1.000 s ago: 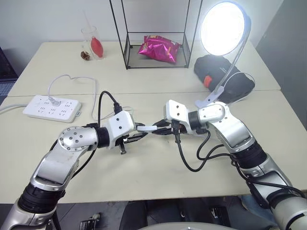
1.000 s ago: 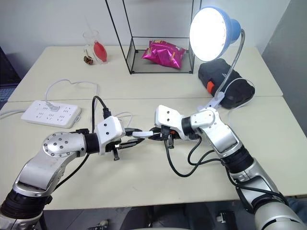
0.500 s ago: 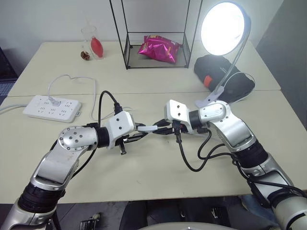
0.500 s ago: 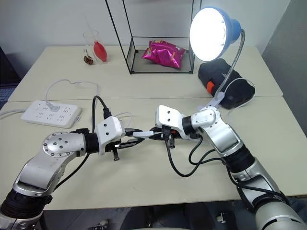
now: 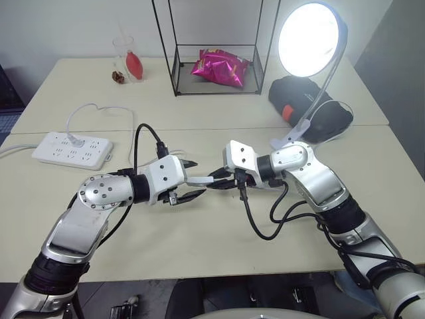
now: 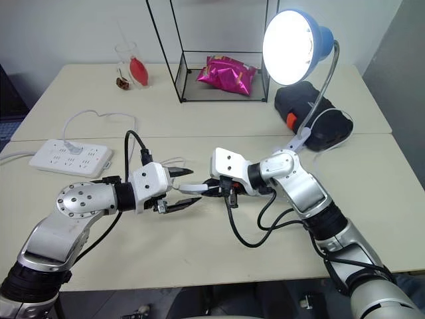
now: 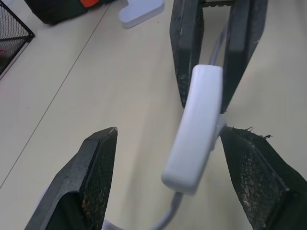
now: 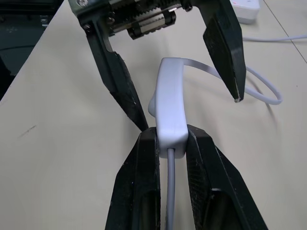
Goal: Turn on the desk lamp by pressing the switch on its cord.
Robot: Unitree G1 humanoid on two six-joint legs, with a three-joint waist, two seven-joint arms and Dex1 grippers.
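White plastic, the switch (image 8: 169,103) hangs above the middle of the near table, one end pinched between the two fingers of the right gripper (image 8: 170,143). The left gripper (image 7: 184,158) has its two fingers spread to either side of the switch, touching neither face. The cord (image 5: 99,109) runs left to one power strip (image 5: 73,149) near the table's left edge. The desk lamp (image 6: 292,46) glows at the far right, beside a black bag (image 5: 319,109). Bare tabletop (image 5: 199,246) lies open below both arms. One wire rack (image 5: 216,66) holds one pink packet (image 5: 219,66); one glass (image 5: 129,60) stands far left. The wrist views show the finger gaps.
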